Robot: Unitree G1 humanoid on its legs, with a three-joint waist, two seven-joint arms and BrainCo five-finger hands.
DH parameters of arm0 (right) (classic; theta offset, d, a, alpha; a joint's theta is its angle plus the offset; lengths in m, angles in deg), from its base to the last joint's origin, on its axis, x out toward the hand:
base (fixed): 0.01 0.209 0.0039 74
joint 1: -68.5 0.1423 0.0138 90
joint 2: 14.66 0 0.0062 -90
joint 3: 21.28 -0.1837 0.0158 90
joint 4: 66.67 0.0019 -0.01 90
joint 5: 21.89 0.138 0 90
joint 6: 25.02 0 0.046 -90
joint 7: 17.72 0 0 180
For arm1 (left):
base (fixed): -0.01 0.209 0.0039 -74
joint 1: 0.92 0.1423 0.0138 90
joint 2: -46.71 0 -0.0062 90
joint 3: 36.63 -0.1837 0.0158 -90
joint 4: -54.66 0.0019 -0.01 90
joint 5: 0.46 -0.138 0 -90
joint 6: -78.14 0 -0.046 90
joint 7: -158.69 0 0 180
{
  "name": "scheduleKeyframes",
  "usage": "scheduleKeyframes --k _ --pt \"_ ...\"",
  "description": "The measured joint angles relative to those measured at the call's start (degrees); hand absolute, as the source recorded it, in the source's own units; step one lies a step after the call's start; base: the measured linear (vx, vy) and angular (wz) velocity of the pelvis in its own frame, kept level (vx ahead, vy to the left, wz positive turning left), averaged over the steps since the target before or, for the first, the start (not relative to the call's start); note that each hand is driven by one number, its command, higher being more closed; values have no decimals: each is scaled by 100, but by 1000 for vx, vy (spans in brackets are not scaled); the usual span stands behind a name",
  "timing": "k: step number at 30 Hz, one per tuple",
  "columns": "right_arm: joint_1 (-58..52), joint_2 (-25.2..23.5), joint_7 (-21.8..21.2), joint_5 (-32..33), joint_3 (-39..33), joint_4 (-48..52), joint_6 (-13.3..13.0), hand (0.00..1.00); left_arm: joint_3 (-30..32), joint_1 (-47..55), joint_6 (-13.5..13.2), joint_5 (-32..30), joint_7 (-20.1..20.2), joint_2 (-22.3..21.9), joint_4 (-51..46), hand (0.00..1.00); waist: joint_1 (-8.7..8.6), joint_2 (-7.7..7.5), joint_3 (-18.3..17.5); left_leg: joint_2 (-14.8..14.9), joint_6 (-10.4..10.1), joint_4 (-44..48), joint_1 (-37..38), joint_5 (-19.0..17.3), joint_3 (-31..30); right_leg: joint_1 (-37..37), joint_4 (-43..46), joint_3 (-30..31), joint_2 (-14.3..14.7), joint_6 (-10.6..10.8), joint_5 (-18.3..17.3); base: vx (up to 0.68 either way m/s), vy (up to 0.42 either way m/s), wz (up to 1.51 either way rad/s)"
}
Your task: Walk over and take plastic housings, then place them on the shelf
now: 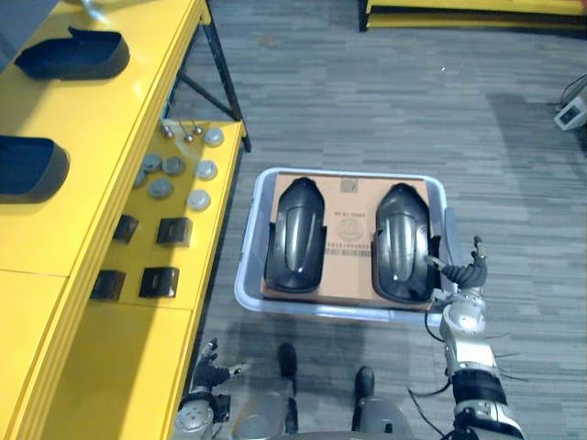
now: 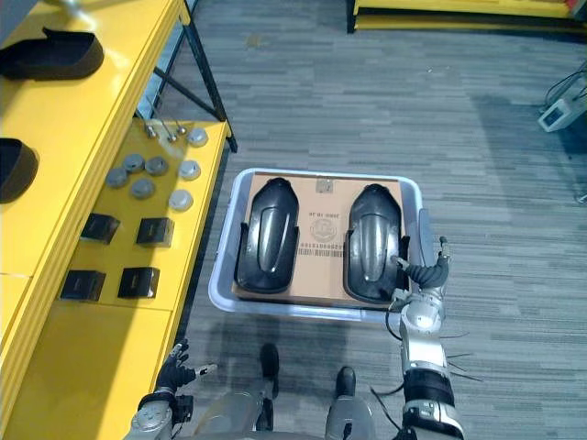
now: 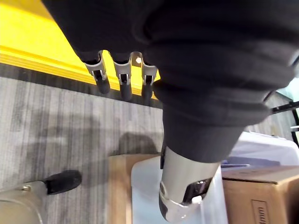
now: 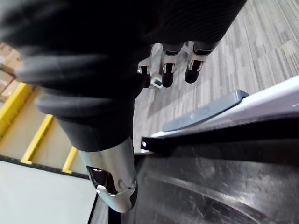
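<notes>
Left eye view looks down on a long yellow shelf (image 1: 92, 119) running along the 9 o'clock side, with two dark housings (image 1: 73, 55) lying on its top level. A pale plastic bin (image 1: 240, 289) sits on the grey floor (image 1: 367, 92) just beside the shelf, at the scene's centre, holding a closed cardboard box (image 1: 347, 234). Two glossy black plastic housings rest side by side on the cardboard, one toward 9 o'clock (image 1: 295, 236) and one toward 3 o'clock (image 1: 402, 243). On the shelf's lower level lie small black boxes (image 1: 173, 231) and, toward 12 o'clock from them, round grey caps (image 1: 160, 188). The right hand (image 1: 468, 271) is at the bin's 4 o'clock corner, beside the nearer housing, fingers loosely spread and holding nothing. The left hand (image 1: 213, 374) hangs at 7 o'clock, near the shelf's edge, fingers relaxed and empty.
</notes>
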Motion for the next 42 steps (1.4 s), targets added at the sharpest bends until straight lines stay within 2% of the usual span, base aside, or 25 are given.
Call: scheduleKeyframes --k 2,5,6,13,19,22,26,31,34,36,39,42 --pt "274 100 22 121 -12 -367 4 0 -72 -86 -108 24 -75 1 -20 0 4 14 74 -7 35 1 -129 45 -24 -97 -55 -14 2 -6 61 18 -1 1" --pt "635 256 128 226 -56 -765 99 0 -112 -248 -118 60 -119 -32 -89 0 -11 60 245 -28 69 1 -227 111 -100 -145 -83 -118 -3 -3 79 44 -5 12" --pt "804 311 166 302 -129 -1000 110 100 -131 -285 -157 65 -147 -35 -131 0 -36 60 310 -36 66 1 -254 120 -132 -151 -84 -139 -1 -3 80 58 -6 17" --pt "1404 594 235 686 -258 -1729 58 100 -363 -487 -195 223 -242 -43 -173 0 -39 75 512 -53 44 -4 -307 136 -138 -207 -74 -140 14 -12 85 21 -3 1" --pt "1505 690 237 840 -260 -1787 -24 100 -402 -562 -196 230 -249 -46 -169 0 -40 78 642 -33 24 -13 -333 153 -139 -243 -73 -129 34 -33 97 0 0 0" --pt "1395 688 237 834 -253 -1671 -77 100 -509 -593 -195 262 -248 -44 -171 0 -51 77 641 -27 23 -16 -312 152 -133 -216 -81 -130 37 -38 92 35 -12 0" --pt "790 554 232 738 -209 -948 -63 100 -552 -601 -179 260 -241 -47 -323 0 -37 71 638 -22 15 -21 -116 146 -151 32 -148 -178 42 -41 90 41 -17 6" --pt "-216 278 238 445 -235 295 -13 100 -498 -513 -145 281 -210 -58 -1361 0 -77 43 581 7 12 -26 3 144 -260 201 -159 -276 39 -42 77 -9 -7 9" --pt "-856 -41 273 164 -262 1027 -6 100 -422 -78 -169 518 -209 -83 -2704 0 -95 -42 298 2 -47 -59 47 97 -284 248 -159 -280 31 -37 54 0 0 0" --pt "-1074 -172 303 -42 -260 1333 -4 100 -410 48 -205 616 -209 -133 -3166 0 -99 -61 135 -5 -52 -61 87 90 -295 291 -160 -292 25 -44 37 5 -1 4" --pt "-1316 -449 385 -502 -161 2100 -7 100 -387 155 -230 681 -238 -397 -4158 0 -224 -68 -105 -16 -48 -61 144 97 -387 402 -162 -413 22 -44 17 3 -6 14" --pt "-1346 -554 412 -899 137 2538 -6 100 -599 89 -305 668 -364 -503 -4724 0 -241 -75 -322 -20 -26 -61 192 113 -411 462 -165 -436 21 -45 15 -4 -2 6"
